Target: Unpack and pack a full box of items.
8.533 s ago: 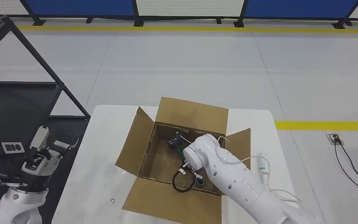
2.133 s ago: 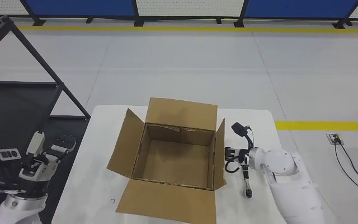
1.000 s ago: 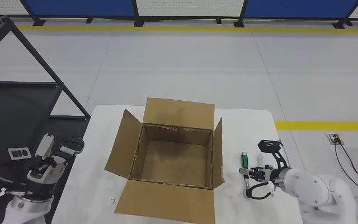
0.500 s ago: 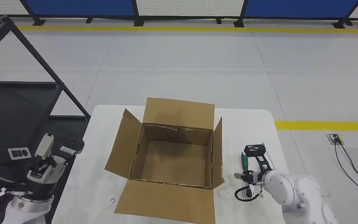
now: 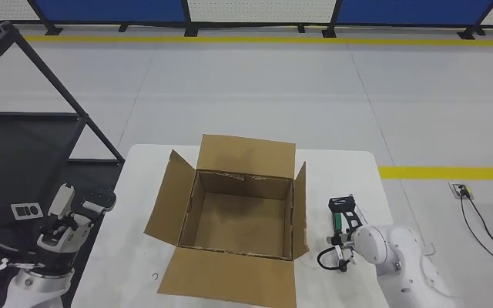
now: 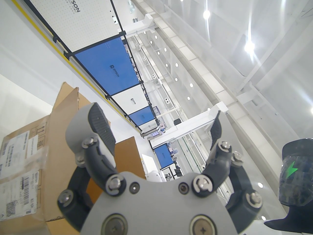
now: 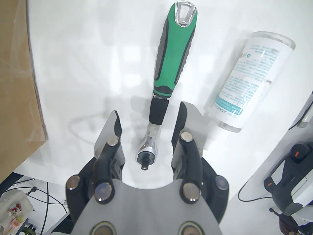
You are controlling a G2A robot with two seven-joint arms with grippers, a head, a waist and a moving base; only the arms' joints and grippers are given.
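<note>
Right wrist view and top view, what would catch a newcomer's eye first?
The open brown cardboard box stands large in the middle of the white table. Beside it, a ratchet wrench with a green and grey handle lies flat, its chrome head between the open fingers of the right tool. A clear cylindrical bottle with a white label lies next to the wrench.

The white counter (image 5: 139,231) stands on a pale grey floor (image 5: 254,85) marked with yellow lines (image 5: 435,172), with blue and white partition panels (image 5: 108,9) beyond, a black metal frame (image 5: 46,85) at its left and a cabled floor socket (image 5: 461,190) at its right.
</note>
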